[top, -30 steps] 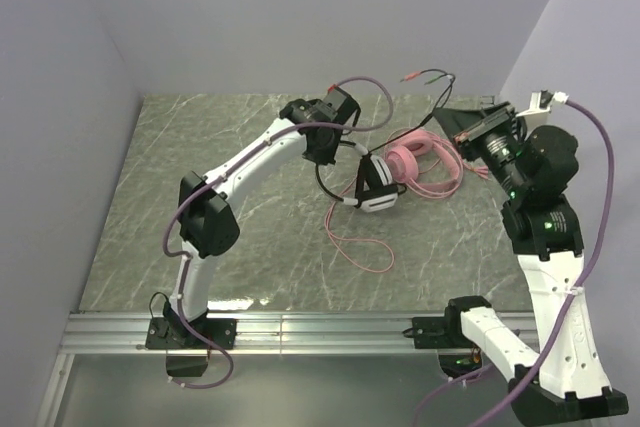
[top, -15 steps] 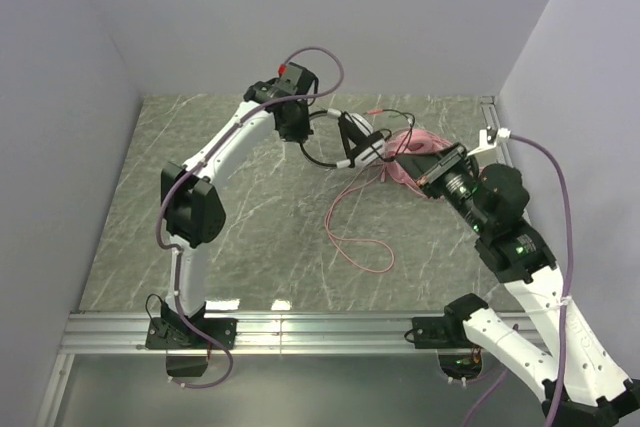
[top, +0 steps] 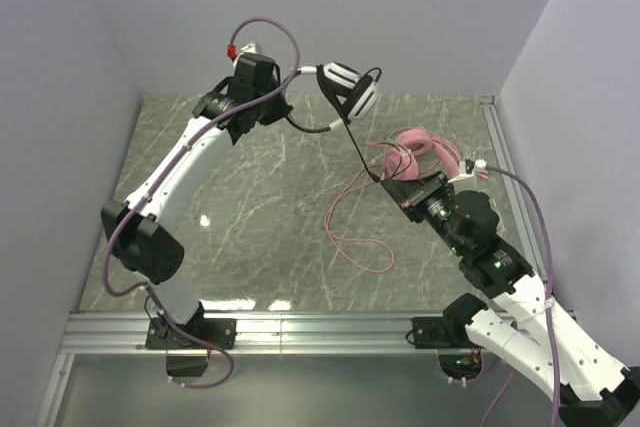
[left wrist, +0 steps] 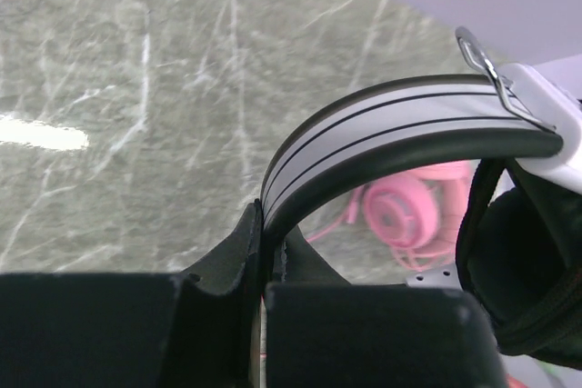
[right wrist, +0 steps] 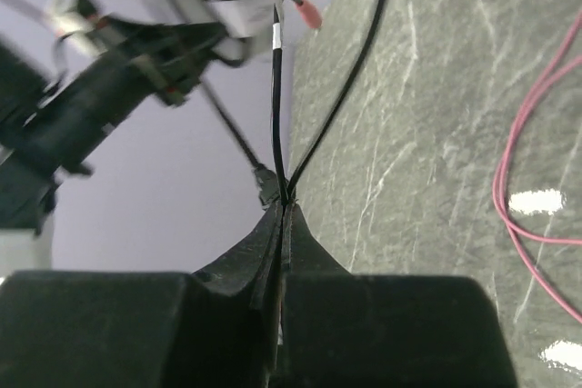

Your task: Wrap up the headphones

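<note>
A: Marbled grey desk (top: pixel 250 207), lilac walls. Changes over the last second?

B: Hoisted clear of the desk: black-and-white headset (top: pixel 350 89), now up in the air, white headband pinched tight in the left jaws. Previously lying low, beside the pink headset (top: pixel 428 144).

A: On the right?

B: Swung in low and forward. Right jaws clamped shut on the black cable (top: pixel 362 147). Cable near-straight from earcup down to those jaws.

A: Pink set?

B: Untouched, resting just beyond the right jaws; pink cable (top: pixel 360 242) sprawled loose on the desk to their left.

A: Meaning for the task?

B: Probably staged for winding: headset as spool, cable under tension. No turn around the headband visible yet.
</note>
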Controlling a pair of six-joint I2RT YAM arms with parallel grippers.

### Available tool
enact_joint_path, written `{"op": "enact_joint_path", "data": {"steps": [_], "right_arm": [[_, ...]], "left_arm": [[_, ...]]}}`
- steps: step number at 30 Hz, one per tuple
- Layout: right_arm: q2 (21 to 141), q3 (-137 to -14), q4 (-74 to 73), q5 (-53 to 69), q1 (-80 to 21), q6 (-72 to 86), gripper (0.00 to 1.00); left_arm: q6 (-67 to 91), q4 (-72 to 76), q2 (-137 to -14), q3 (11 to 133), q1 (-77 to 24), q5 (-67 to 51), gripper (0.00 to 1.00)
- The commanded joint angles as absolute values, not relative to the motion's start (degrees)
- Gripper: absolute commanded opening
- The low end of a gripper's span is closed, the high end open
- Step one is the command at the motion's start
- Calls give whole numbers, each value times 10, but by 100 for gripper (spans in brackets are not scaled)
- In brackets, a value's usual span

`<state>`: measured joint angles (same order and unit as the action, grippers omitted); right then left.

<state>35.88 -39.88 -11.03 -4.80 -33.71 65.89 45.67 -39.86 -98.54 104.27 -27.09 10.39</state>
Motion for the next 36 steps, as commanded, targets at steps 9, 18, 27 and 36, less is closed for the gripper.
{"op": "enact_joint_path", "data": {"steps": [9, 18, 27, 36], "right_arm": [[357, -370, -97, -144, -347, 724, 0], [393, -321, 26, -47, -276, 744, 0], [479, -279, 198, 155, -147, 731, 0], [602, -276, 334, 258, -127, 687, 0]], "left_arm": [[502, -205, -833, 955, -253, -32, 0], [439, -175, -765, 878, -244, -179, 0], [353, -262, -758, 878, -241, -292, 0], [253, -300, -737, 832, -254, -365, 0]]}}
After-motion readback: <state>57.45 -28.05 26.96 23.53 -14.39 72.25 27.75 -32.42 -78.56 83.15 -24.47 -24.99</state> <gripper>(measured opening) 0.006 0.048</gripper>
